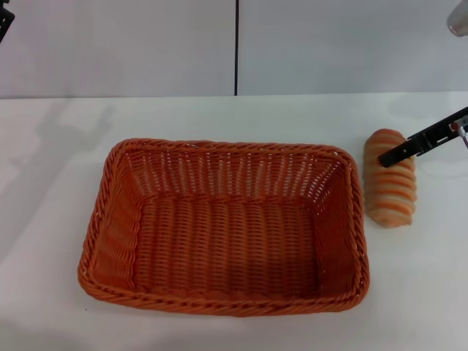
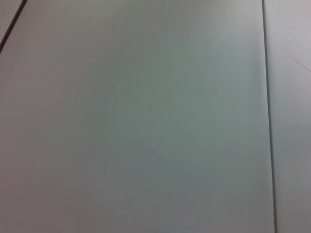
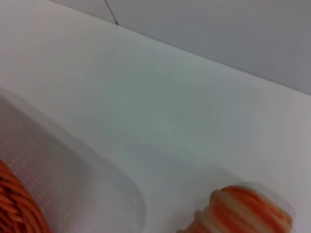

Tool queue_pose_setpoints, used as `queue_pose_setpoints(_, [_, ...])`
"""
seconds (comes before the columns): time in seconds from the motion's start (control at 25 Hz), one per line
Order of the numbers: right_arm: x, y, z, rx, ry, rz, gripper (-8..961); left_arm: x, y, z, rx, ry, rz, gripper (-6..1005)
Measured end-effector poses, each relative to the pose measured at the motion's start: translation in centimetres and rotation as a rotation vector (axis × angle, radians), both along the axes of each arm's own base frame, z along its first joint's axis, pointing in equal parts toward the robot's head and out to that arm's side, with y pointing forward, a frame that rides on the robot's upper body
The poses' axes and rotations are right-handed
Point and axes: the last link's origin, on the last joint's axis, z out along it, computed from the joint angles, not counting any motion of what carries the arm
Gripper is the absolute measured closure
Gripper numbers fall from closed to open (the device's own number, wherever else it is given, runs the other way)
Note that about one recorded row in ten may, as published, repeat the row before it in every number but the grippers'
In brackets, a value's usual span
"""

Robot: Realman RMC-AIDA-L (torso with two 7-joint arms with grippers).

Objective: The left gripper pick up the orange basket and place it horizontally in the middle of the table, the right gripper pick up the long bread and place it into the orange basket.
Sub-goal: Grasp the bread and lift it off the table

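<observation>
The orange basket (image 1: 223, 227) lies lengthwise across the middle of the white table (image 1: 58, 183), and nothing is inside it. Just right of it, on the table, rests the striped long bread (image 1: 391, 190), pointing away from me. My right gripper (image 1: 395, 155) reaches in from the right edge, its black tip over the bread's far half. Whether it touches the loaf is unclear. The right wrist view shows one end of the bread (image 3: 248, 211) and a corner of the basket (image 3: 14, 206). A dark bit of the left gripper (image 1: 4, 22) sits parked at the top left corner.
A grey wall with a dark vertical seam (image 1: 236, 47) stands behind the table. The left wrist view shows only a pale panel with a thin seam (image 2: 268, 121). Bare tabletop lies to the left of the basket and beyond it.
</observation>
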Motion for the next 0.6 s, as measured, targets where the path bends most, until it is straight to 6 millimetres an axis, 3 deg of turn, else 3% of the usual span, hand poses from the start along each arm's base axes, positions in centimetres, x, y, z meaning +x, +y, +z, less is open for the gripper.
queue_pose_setpoints(0.6, [-0.06, -0.17, -0.37, -0.012, -0.007, -0.014, 343, -0.51, -0.91, 0.14, -0.004, -0.012, 0.002, 185])
